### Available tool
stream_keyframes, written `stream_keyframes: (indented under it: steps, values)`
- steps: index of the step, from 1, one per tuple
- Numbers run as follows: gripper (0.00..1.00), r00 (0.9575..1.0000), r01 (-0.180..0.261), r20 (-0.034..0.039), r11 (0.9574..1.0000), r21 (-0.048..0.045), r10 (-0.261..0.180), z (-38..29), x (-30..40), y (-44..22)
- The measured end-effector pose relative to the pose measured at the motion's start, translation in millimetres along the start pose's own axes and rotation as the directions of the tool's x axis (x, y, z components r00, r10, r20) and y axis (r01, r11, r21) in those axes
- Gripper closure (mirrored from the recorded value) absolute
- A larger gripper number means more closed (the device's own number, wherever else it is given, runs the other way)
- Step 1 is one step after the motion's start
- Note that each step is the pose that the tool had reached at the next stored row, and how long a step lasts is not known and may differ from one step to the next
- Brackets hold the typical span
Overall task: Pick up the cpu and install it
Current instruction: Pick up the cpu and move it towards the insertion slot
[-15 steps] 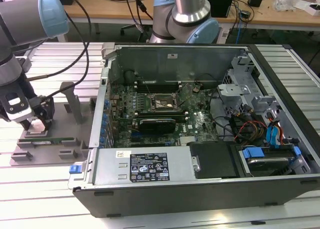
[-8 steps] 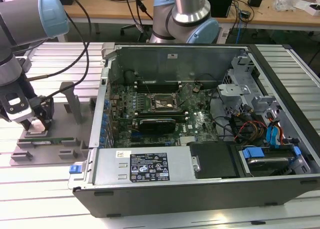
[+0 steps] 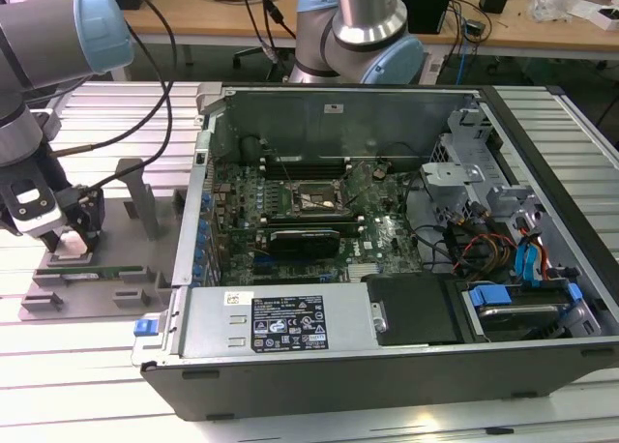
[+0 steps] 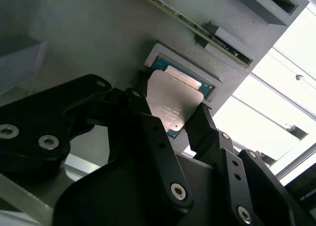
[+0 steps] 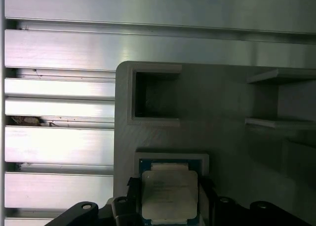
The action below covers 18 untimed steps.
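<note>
The cpu [image 4: 174, 95] [image 5: 169, 189], a flat square chip with a silvery top and a greenish edge, lies in a shallow recess of a grey holder block [image 3: 97, 274] [image 4: 89, 43] [image 5: 227, 97]. My gripper [image 3: 73, 232] [image 4: 170, 110] [image 5: 168, 199] is down on that block at the exterior view's left. Its black fingers [image 4: 140, 107] press against two opposite sides of the chip in both wrist views. Whether the chip has left the recess floor cannot be told. The black socket frame [image 3: 311, 201] sits on the motherboard inside the open computer case [image 3: 387, 337].
A long black graphics card [image 3: 305, 238] lies just in front of the socket. Drive bays and cables [image 3: 503, 240] fill the case's right side. A second arm's base [image 3: 360, 37] stands behind the case. The holder has other pockets [image 5: 153, 95] and upright posts [image 3: 140, 196]. Ribbed aluminium table [image 5: 54, 88] surrounds it.
</note>
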State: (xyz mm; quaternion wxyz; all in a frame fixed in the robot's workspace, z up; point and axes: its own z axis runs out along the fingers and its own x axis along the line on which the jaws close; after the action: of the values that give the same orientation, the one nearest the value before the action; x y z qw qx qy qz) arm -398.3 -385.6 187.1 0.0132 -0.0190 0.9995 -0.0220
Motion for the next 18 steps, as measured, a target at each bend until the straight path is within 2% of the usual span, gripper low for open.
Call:
stream_keyframes:
  steps: [4, 11, 16, 18]
  values:
    - [0.45, 1.0, 0.0, 0.0004, 1.0, -0.0003, 0.0, -1.7, -0.1, 0.0]
    - [0.45, 1.0, 0.0, 0.0001, 1.0, -0.0001, 0.0, -17.8, -0.5, -0.8]
    - [0.45, 1.0, 0.0, 0.0, 1.0, 0.0, 0.0, -26.7, -0.7, -1.2]
    - [0.45, 1.0, 0.0, 0.0, 1.0, 0.0, 0.0, -33.7, -0.9, -1.5]
